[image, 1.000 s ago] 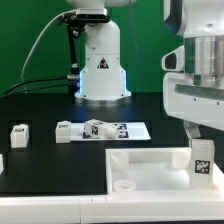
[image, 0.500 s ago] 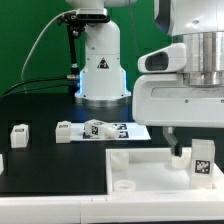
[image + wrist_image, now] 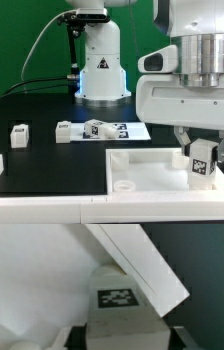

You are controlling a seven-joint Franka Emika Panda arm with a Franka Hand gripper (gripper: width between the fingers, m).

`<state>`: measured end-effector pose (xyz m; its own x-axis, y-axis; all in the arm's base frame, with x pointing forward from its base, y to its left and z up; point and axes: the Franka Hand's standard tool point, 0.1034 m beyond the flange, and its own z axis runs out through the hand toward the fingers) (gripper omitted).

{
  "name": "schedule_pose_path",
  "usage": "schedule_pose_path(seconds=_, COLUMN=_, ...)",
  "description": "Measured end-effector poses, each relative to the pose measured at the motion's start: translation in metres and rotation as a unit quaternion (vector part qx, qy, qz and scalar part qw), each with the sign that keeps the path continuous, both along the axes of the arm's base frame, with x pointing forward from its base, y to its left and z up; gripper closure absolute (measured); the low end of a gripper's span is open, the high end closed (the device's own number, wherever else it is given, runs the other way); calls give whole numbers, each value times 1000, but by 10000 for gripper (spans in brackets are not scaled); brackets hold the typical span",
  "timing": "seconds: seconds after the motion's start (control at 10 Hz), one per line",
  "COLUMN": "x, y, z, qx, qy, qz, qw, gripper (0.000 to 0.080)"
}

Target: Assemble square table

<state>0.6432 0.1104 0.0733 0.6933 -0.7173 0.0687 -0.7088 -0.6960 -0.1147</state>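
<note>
The white square panel [image 3: 150,165] with a raised rim lies at the front of the table; its corner socket [image 3: 125,185] shows near the front. My gripper [image 3: 200,140] is shut on a white block leg [image 3: 203,160] with a black-and-white tag and holds it slightly tilted at the panel's near corner on the exterior view's right. In the wrist view the leg [image 3: 118,300] sits between my gripper's [image 3: 125,339] fingers, its end against the panel's rim [image 3: 140,263] and the panel's floor [image 3: 40,280].
Two loose white legs [image 3: 18,133] [image 3: 64,131] stand on the black table at the exterior view's left. A third [image 3: 97,128] lies on the marker board [image 3: 130,130]. The arm's base [image 3: 100,70] stands behind.
The arm's body has swung toward the exterior view's left. The held leg has stayed at the panel's corner and gone from upright to slightly tilted.
</note>
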Motion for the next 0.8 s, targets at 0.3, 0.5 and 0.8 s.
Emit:
schedule_pose_path(seconds=0.3, x=-4, y=1, z=-1, qx=33, qy=19, qz=-236, qw=971, gripper=508)
schedule_pose_path(seconds=0.5, x=-3, y=0, z=-1, qx=82, qy=35, qz=-418, qw=904, gripper=509)
schedule_pose_path(seconds=0.8, x=-4, y=-1, z=-2, qx=99, qy=44, qz=-537, qw=837, gripper=509)
